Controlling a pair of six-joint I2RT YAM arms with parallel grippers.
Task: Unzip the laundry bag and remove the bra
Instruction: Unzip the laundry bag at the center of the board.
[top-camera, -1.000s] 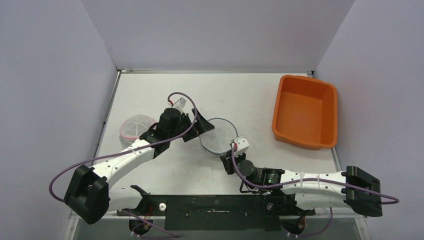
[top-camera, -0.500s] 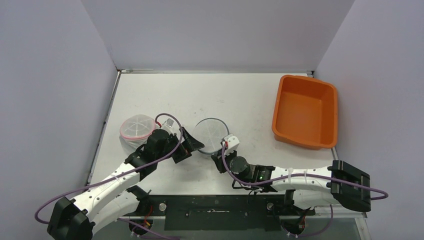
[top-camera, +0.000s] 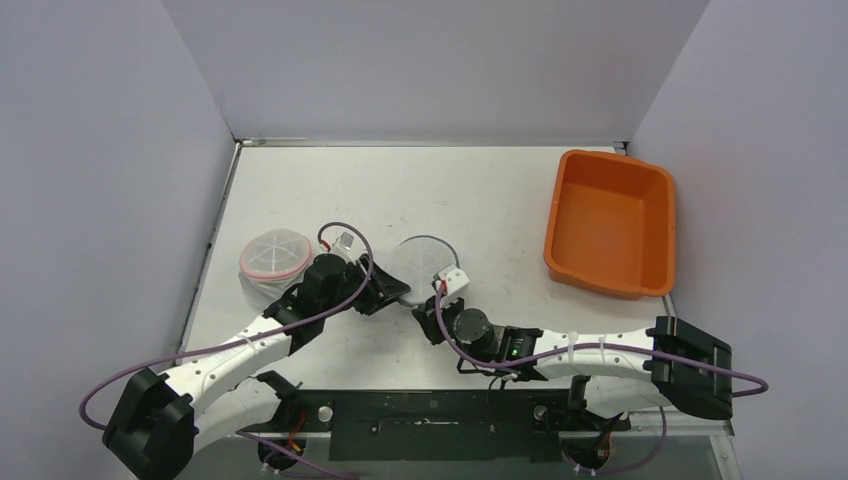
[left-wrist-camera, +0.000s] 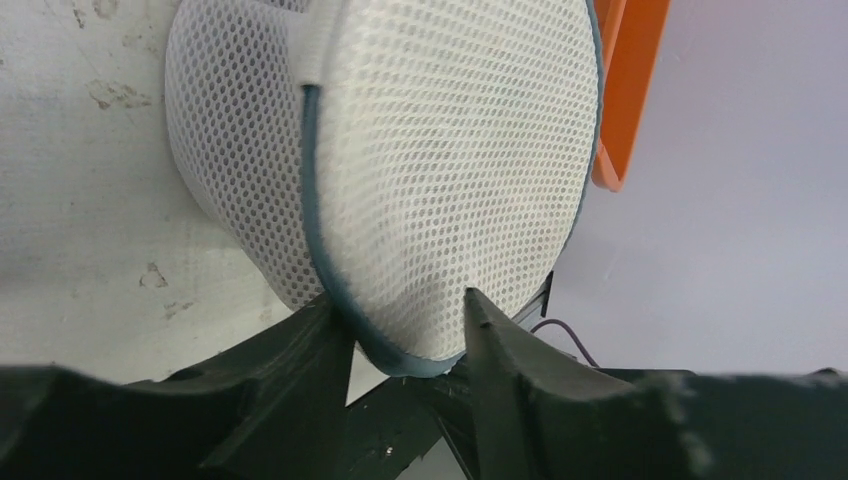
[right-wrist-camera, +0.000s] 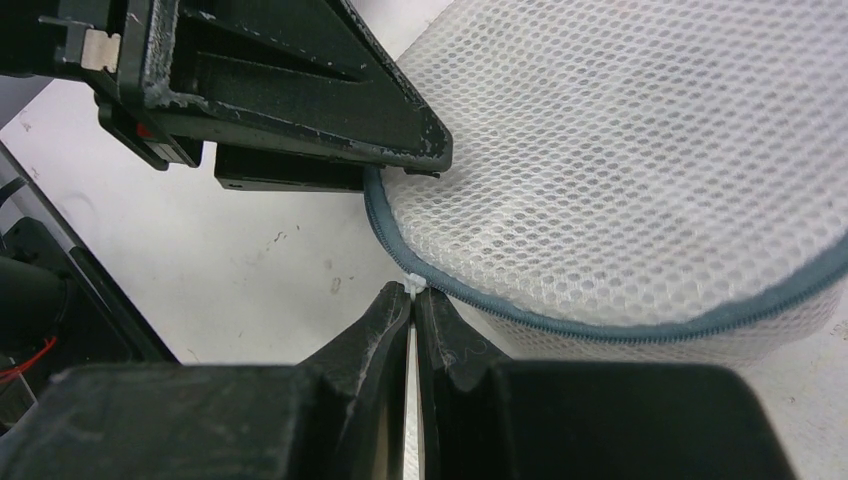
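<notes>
The laundry bag (top-camera: 425, 260) is a round white mesh pouch with a blue-grey zipper, lying mid-table. In the left wrist view my left gripper (left-wrist-camera: 402, 300) is closing on the bag's (left-wrist-camera: 450, 150) near edge, its fingers still apart on either side of it. My right gripper (right-wrist-camera: 413, 293) is shut on the small white zipper pull (right-wrist-camera: 414, 283) at the bag's (right-wrist-camera: 640, 180) rim, right beside the left gripper's fingers (right-wrist-camera: 300, 90). No bra shows through the mesh.
A round white mesh item with a pink rim (top-camera: 274, 256) lies left of the bag, close to the left arm. An orange bin (top-camera: 610, 222) stands at the right. Purple-grey walls close in the table on three sides.
My left arm drew back from over the bag to its near-left edge, and its jaws, wide open before, are partly closed and still closing on the rim. My right gripper stayed shut and shifted left.
</notes>
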